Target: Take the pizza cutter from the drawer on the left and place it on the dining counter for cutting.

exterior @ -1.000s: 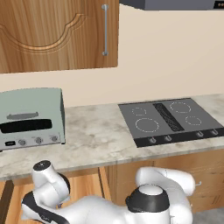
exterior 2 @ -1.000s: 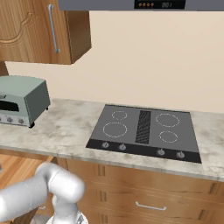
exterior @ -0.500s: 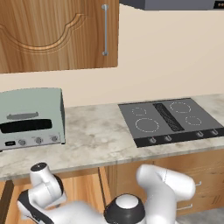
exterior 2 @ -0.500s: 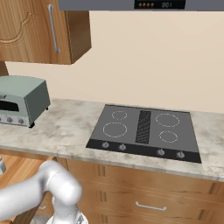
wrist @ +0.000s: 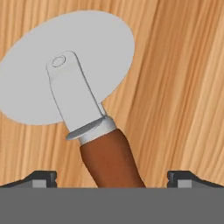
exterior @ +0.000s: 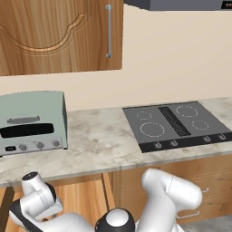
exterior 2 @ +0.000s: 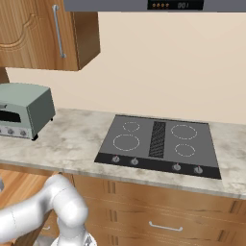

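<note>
Now, in the left base view, the arm [exterior: 167, 199] folds down below the worktop [exterior: 99, 140], probably to reach into the drawer. From the right base it bends low too. At the hand, the cutter [wrist: 83, 96] lies flat on the drawer [wrist: 183, 87] floor, its handle between the wide-open gripper [wrist: 112, 177] tips, not gripped.
</note>
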